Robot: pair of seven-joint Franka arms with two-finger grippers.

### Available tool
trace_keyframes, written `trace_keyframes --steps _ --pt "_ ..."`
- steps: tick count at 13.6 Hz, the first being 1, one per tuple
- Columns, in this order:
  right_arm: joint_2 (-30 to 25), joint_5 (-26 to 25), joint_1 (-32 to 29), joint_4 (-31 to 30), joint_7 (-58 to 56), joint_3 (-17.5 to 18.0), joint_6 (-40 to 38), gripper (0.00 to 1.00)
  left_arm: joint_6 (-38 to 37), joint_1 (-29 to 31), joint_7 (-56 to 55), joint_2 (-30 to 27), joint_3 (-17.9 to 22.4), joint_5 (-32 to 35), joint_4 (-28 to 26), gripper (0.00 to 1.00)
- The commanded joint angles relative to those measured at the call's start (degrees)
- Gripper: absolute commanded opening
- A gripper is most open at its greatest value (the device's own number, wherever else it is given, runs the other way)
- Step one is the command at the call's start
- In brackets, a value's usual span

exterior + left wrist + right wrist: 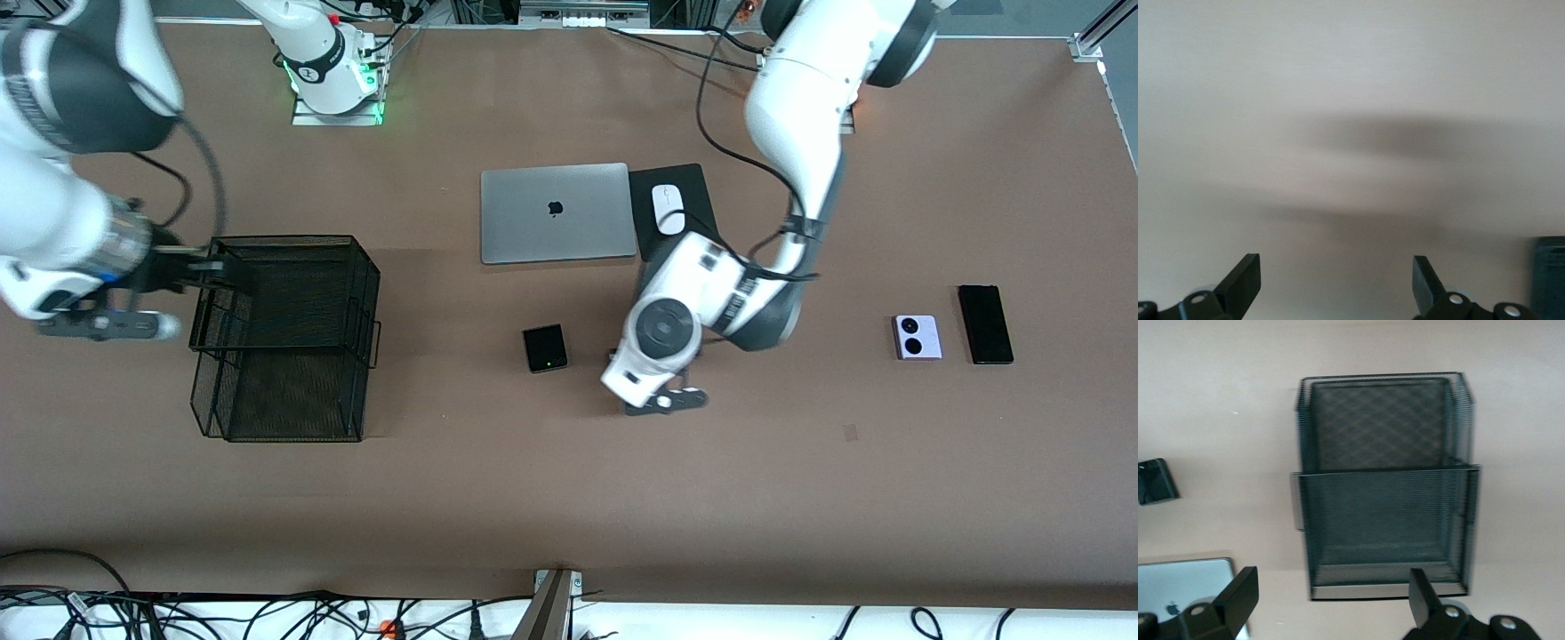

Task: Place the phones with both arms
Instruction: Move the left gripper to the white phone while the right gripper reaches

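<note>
Three phones lie on the brown table. The squarish black flip phone (544, 348) is near the middle. The lilac-white phone (917, 337) with two black circles and the longer black slab (985, 324) lie side by side toward the left arm's end. My left gripper (1337, 263) is open and empty, low over bare table beside the flip phone, whose dark edge (1548, 273) shows in the left wrist view. In the front view the left wrist (662, 333) hides its fingers. My right gripper (222, 267) is open and empty over the upper rim of the black mesh tray; it also shows in the right wrist view (1331, 577).
A two-tier black mesh tray (284, 338) stands toward the right arm's end. A shut silver laptop (556, 212) and a white mouse (669, 209) on a black pad (689, 182) lie farther from the front camera than the flip phone. Cables run along the near table edge.
</note>
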Motion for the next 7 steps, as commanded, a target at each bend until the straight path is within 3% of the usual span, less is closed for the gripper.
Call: trace_keyframes --steps 1,3,7 --pt "6.79 0.52 7.08 7.08 7.07 -0.21 0.11 0.99 0.10 4.33 8.87 -10.06 -0.41 4.23 -14.42 1.00" --pt "11.36 0.35 13.32 9.99 9.01 -0.30 3.61 1.00 0.19 8.19 15.37 -15.33 -0.33 6.17 -20.84 1.00" --pt "18.48 0.70 20.55 9.73 15.78 -0.21 13.98 1.00 4.56 18.30 30.67 -24.57 -0.41 11.89 -33.67 1.00"
